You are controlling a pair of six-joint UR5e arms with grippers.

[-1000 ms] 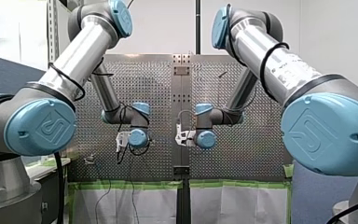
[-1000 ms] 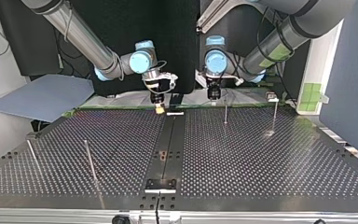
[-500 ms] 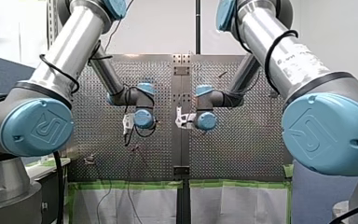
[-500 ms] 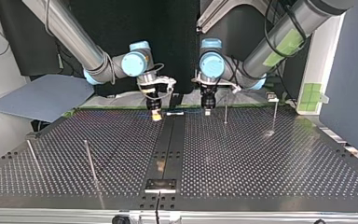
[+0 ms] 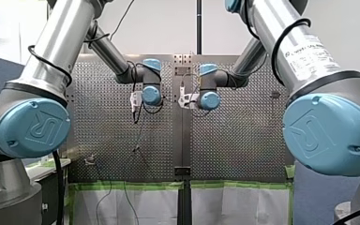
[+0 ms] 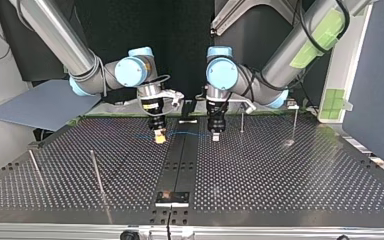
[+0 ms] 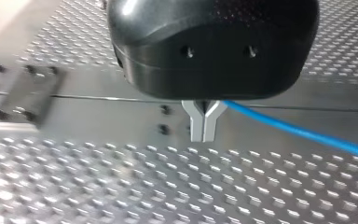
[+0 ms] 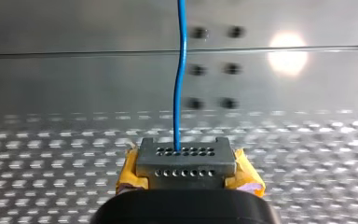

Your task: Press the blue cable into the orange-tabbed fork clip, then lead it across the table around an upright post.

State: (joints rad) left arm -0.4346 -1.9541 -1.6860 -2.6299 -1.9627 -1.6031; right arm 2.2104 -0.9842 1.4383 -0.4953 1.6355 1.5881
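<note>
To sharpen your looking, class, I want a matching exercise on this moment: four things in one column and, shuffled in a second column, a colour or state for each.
Things
1. blue cable
2. my right claw
3. my left claw
4. post beside my left claw in the top view

Colours and states
A. bare metal fingers
B. stands free, no cable around it
C. yellow pads
D. stretched from one claw to the other

Pairs: 1-D, 2-C, 3-A, 4-B
</note>
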